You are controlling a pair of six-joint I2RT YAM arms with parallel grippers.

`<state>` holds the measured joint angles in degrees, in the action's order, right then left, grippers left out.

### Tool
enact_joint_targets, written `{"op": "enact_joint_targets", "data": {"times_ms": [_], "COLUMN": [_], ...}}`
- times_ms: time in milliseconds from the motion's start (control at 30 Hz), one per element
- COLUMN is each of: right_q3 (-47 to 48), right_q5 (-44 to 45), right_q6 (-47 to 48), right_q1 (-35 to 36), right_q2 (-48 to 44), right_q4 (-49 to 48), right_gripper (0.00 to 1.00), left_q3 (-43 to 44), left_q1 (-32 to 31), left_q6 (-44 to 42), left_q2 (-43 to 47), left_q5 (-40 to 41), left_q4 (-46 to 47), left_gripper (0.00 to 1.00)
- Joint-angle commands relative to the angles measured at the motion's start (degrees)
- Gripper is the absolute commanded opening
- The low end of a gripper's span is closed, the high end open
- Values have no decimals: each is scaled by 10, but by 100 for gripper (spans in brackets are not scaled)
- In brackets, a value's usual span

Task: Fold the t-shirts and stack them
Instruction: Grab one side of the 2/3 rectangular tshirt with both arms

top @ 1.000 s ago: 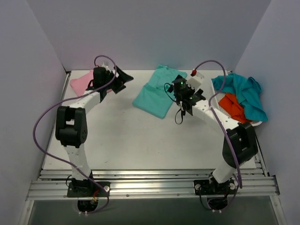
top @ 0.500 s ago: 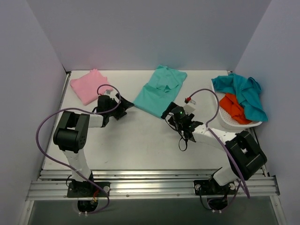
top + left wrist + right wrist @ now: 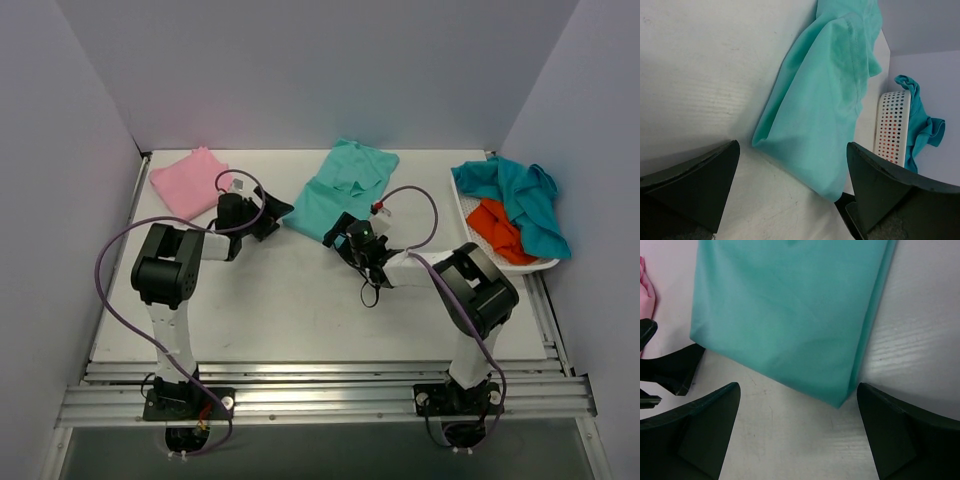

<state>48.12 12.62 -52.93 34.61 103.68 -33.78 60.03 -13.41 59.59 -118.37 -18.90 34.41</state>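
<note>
Sea-green t-shirt [image 3: 345, 188] lies folded lengthwise in a long panel on the white table [image 3: 260, 310], its near end between the two grippers.

Left gripper [image 3: 792, 146]: spread wide, holding nothing. The shirt's near left corner lies in the gap just ahead of its fingertips, close beside the left-hand finger (contact not clear).

Right gripper [image 3: 797, 387]: likewise wide apart and empty. The shirt's near edge and pointed right corner lie just ahead of its fingertips.

Overhead: pink t-shirt [image 3: 190, 180], folded, beyond the left fingers to their left. Teal t-shirt [image 3: 520, 192] and orange t-shirt [image 3: 497, 228] are heaped in a white basket [image 3: 478, 255], well right of the right fingers.

Left wrist view only: the basket's dotted, perforated wall. Right wrist view only: the fold's doubled right edge.

Bare table runs behind both sets of fingers, toward the bases.

Cloth is matte and smooth, softly creased at the far collar end. Fingers are black and wedge-shaped.
</note>
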Motion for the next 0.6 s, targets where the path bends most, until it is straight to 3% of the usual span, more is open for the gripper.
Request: {"op": "enact_joint_targets", "data": {"times_ms": [0, 167, 367, 467, 500, 567], "right_q3": [23, 27, 16, 12, 11, 9], "right_q5": [-19, -30, -43, -46, -50, -53], "right_q6": [-4, -2, -2, -3, -2, -2], "right_q1": [-8, -16, -33, -35, -37, -38], "right_q2": [37, 54, 62, 65, 66, 71], "right_q4": [-3, -12, -33, -40, -42, -48], "right_gripper": [98, 96, 77, 57, 45, 34], "left_q3": [21, 36, 48, 53, 54, 57], "left_q1": [-6, -6, -7, -7, -7, -8], "left_q6": [-2, 1, 3, 6, 7, 7], "left_q2": [-33, -51, -75, -87, -88, -93], "left_q5": [1, -3, -10, -13, -13, -13], "left_q4": [-4, -2, 13, 21, 22, 25], "left_gripper": [100, 90, 74, 61, 59, 50]}}
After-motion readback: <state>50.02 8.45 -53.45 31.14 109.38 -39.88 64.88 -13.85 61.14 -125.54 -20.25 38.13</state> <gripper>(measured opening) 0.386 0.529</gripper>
